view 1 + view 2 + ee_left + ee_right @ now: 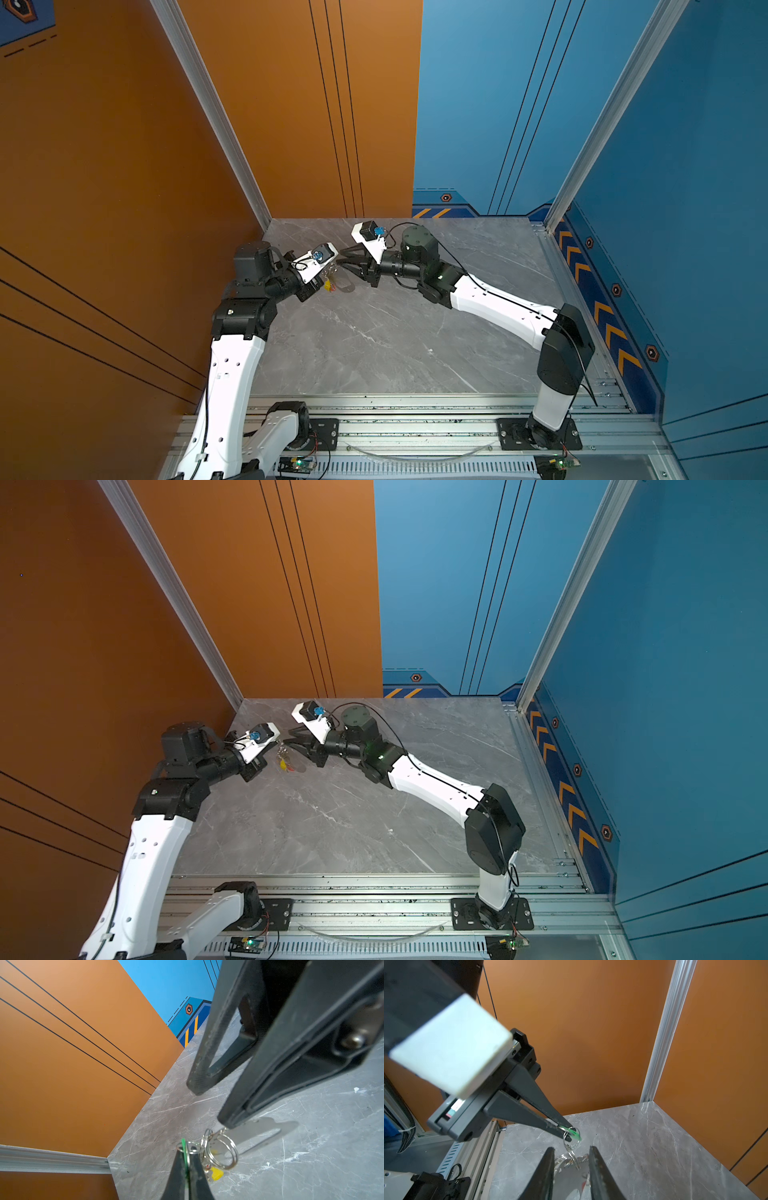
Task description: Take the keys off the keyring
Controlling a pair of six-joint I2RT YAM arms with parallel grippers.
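While both arms met near the far left corner of the grey marble tabletop (374, 340) in both top views, the left hand (329, 271) was clamped shut above a small dangling bunch. A yellow plastic tag (328, 285) showed in it, with the flat grey oval keyring plate (347, 286) just beside. The right hand (340, 257) pointed at the bunch, close in. Too small here to read its gap.

Left wrist view: left hand tips pinched the green plastic key tag (184, 1147) edge-on. The silver metal rings (224, 1153) and the yellow tag hung just past it. The right hand's jaws stood narrowly apart, one tip touching or nearly touching the plate's ring end.

Right wrist view: the right hand's jaws stood apart with plate and rings between them, nothing clamped. Could not tell if the plate's low end rested on the tabletop.

Risks, as judgement: the pinch on the thin green tag looked marginal, so the plate's weight or a tug could slip it out. If the right hand closed off-target it could catch loose rings instead of the plate, tangling the keys. A pull would then drag the whole bunch rather than free a key.
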